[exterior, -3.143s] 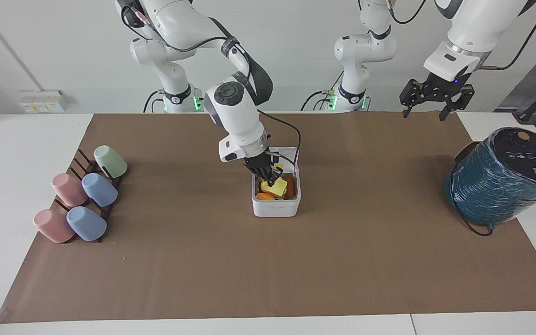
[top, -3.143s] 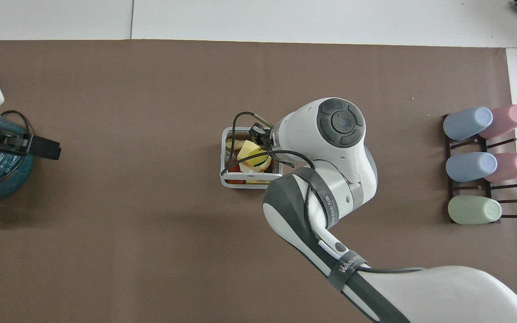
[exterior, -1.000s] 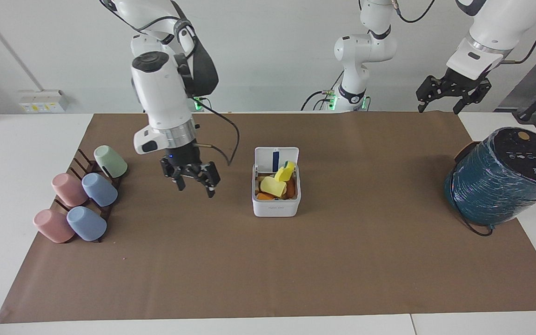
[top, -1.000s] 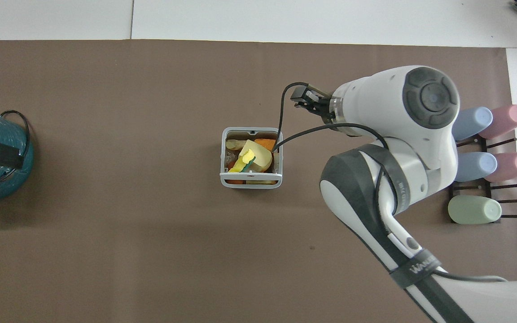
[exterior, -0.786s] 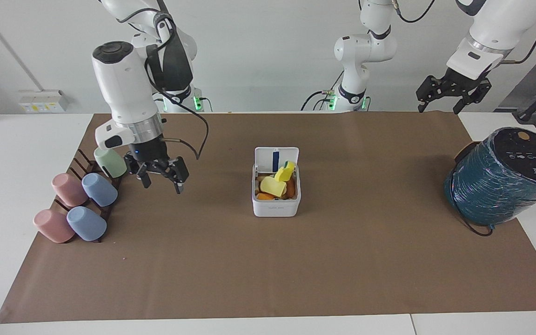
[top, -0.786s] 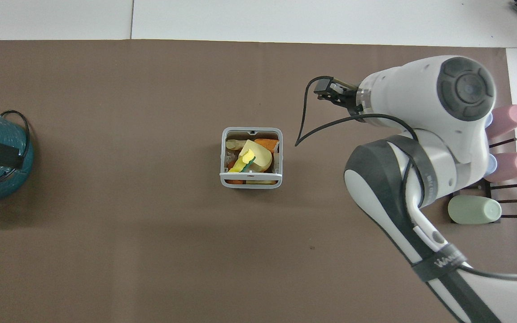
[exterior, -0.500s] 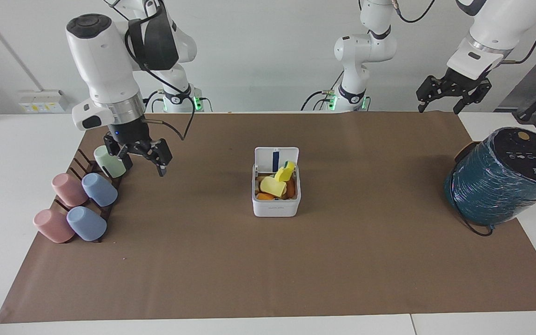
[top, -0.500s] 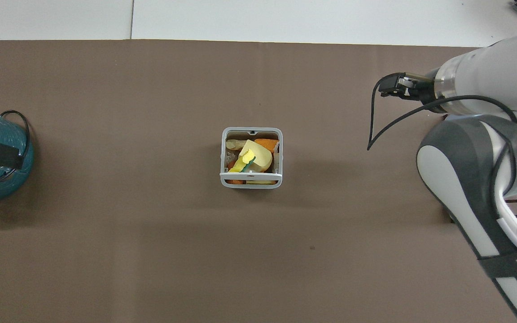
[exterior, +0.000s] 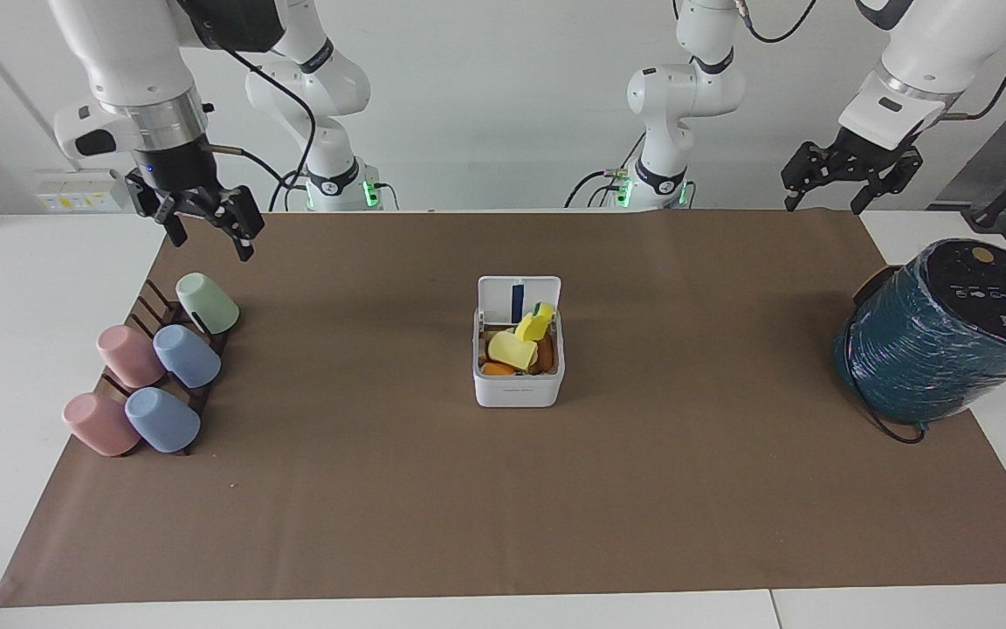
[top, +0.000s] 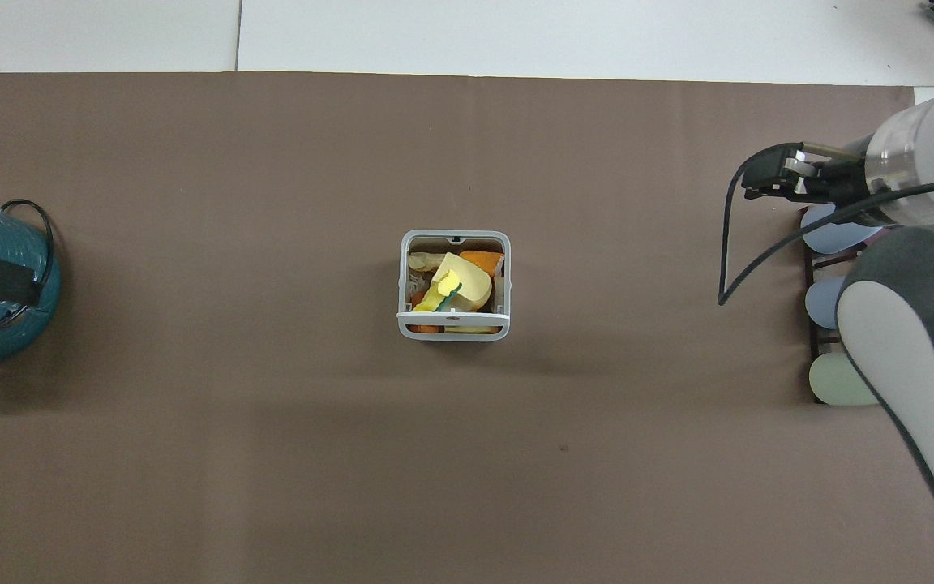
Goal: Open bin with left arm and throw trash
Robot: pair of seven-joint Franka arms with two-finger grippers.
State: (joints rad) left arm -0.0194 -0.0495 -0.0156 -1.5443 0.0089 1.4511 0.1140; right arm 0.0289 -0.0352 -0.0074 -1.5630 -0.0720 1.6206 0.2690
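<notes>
The white bin [exterior: 519, 391] stands mid-mat with its lid [exterior: 519, 297] swung up and open. Inside lie a pale yellow block [exterior: 512, 349], a bright yellow bent piece [exterior: 536, 323] and orange pieces [exterior: 497, 369]. In the overhead view the bin [top: 452, 332] also shows a cream lump [top: 422, 261]. My right gripper [exterior: 206, 231] is open and empty, raised over the mat's corner above the cup rack; it also shows in the overhead view [top: 769, 182]. My left gripper [exterior: 823, 206] waits open and empty, raised over the mat's edge at the left arm's end.
A dark rack [exterior: 154, 307] with several pastel cups lies at the right arm's end, the green cup [exterior: 206, 303] nearest the robots. A big teal wrapped cylinder [exterior: 940, 336] stands at the left arm's end, with a black cable at its foot.
My right gripper let go of the yellow piece in the bin, then swung toward the right arm's end and rose above the cup rack. The left gripper shifted a little sideways, then stayed still.
</notes>
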